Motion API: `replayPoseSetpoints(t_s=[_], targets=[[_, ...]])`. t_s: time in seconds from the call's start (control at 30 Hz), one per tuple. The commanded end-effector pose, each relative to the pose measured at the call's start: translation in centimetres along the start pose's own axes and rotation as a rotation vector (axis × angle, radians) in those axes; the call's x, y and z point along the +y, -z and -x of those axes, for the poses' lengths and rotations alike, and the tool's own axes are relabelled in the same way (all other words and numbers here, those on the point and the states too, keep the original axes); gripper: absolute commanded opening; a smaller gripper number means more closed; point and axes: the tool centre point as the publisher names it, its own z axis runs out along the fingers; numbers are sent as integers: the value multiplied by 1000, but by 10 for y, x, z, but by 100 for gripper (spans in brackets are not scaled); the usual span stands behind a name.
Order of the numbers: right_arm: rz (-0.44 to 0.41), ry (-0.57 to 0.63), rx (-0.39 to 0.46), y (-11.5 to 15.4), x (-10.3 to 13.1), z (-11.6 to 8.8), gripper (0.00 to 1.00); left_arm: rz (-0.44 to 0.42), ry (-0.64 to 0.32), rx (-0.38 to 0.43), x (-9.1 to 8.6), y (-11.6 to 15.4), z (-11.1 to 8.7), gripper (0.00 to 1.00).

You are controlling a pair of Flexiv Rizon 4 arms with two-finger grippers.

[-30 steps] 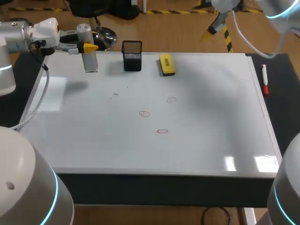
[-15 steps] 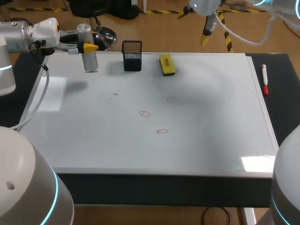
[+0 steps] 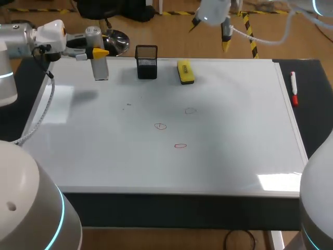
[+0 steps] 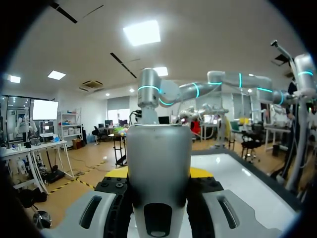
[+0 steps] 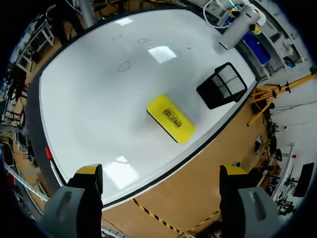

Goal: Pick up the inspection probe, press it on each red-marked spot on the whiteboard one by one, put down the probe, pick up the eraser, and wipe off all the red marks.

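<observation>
Your left gripper point(image 3: 97, 52) clamped on inspection probe point(image 3: 99, 62), upright at whiteboard point(image 3: 234, 156) far-left corner. Probe looks like rigid, smooth metal, likely slippery: grip mid-body. Your right gripper point(image 5: 161, 173) wide open, empty, above yellow eraser point(image 5: 171, 118). Eraser probably light: take across narrow sides. Its dark print unreadable.

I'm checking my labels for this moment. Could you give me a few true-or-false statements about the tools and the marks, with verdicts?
1. The left gripper is shut on the inspection probe. True.
2. The eraser is held in the right gripper. False: it lies on the whiteboard, and the right gripper is open and empty.
3. Three red marks show on the whiteboard. True.
4. In the head view, the mesh cup stands to the right of the eraser. False: it stands between the inspection probe and the eraser.
</observation>
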Motion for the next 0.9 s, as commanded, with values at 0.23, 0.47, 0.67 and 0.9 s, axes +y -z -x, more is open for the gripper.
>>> replayPoseSetpoints(t_s=[0.23, 0.47, 0.67, 0.9], targets=[[-121, 118, 41, -13, 11, 12, 100, 1, -1, -1, -1, 0, 0, 0], [-64, 133, -15, -8, 19, 26, 100, 1, -1, -1, -1, 0, 0, 0], [-34, 132, -58, -4, 25, 32, 100, 1, -1, -1, -1, 0, 0, 0], [-34, 132, -58, -4, 25, 32, 100, 1, -1, -1, -1, 0, 0, 0]])
